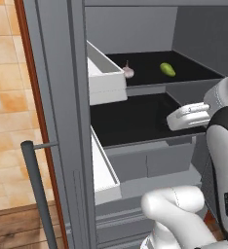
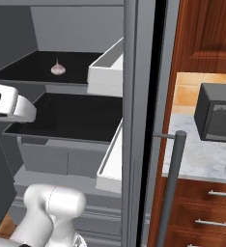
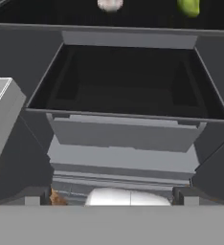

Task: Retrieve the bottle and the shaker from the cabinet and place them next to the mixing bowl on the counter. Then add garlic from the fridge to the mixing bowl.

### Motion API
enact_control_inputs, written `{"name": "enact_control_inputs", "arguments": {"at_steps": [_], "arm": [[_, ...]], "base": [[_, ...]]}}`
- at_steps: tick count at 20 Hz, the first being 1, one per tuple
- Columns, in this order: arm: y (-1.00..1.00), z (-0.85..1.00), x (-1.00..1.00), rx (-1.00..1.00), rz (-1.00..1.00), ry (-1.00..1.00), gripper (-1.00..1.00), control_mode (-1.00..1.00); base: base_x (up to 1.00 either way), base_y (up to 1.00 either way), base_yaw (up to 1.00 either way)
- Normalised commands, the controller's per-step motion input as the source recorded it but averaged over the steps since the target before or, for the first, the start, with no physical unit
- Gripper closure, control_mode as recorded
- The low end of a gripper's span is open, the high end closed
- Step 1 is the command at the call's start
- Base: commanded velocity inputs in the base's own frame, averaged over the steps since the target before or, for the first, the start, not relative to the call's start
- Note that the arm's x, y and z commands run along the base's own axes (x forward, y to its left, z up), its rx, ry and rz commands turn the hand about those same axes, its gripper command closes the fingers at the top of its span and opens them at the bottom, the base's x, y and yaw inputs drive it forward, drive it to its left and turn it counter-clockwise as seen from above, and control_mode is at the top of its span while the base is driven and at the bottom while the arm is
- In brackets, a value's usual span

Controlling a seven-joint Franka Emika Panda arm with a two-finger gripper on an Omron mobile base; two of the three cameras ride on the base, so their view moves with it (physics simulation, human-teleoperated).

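Observation:
The fridge (image 1: 62,97) stands open in front of me, grey with black shelves. A pale garlic bulb (image 1: 128,72) (image 2: 58,69) lies on the upper shelf, and it shows at the top edge of the hand view as the garlic (image 3: 110,4). My gripper (image 1: 170,119) (image 2: 33,111) hovers in front of the lower black shelf (image 1: 135,121), below the garlic and well apart from it. Its dark fingertips (image 3: 32,197) stand wide apart, open with nothing between them. The bottle, the shaker and the mixing bowl are out of view.
A green vegetable (image 1: 168,69) (image 3: 188,5) lies right of the garlic. White door bins (image 1: 104,78) (image 2: 105,67) jut from the open door, with its grey bar handle (image 1: 35,189) (image 2: 173,183). A dark appliance (image 2: 216,113) sits on a marble top (image 2: 202,159) over wooden drawers.

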Motion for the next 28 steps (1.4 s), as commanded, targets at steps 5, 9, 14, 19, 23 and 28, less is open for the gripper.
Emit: {"name": "enact_control_inputs", "arguments": {"at_steps": [5,9,14,19,23,28], "arm": [[0.02,0.17,0.41,0.0,0.01,-0.21,-1.0,-1.0],[0.08,0.0,0.45,0.0,0.01,-0.26,-1.0,-1.0],[0.02,0.24,0.39,0.04,0.03,-0.12,-1.0,-1.0],[0.1,0.28,0.51,0.04,0.0,0.03,-1.0,-1.0],[0.07,0.0,0.54,0.02,0.0,0.01,-1.0,-1.0],[0.04,-0.01,0.61,0.03,-0.04,0.01,-1.0,-1.0]], "base": [[0.0,0.0,0.0],[0.0,0.0,0.0],[0.0,0.0,0.0],[0.0,0.0,0.0],[0.0,0.0,0.0],[0.0,0.0,0.0]]}}
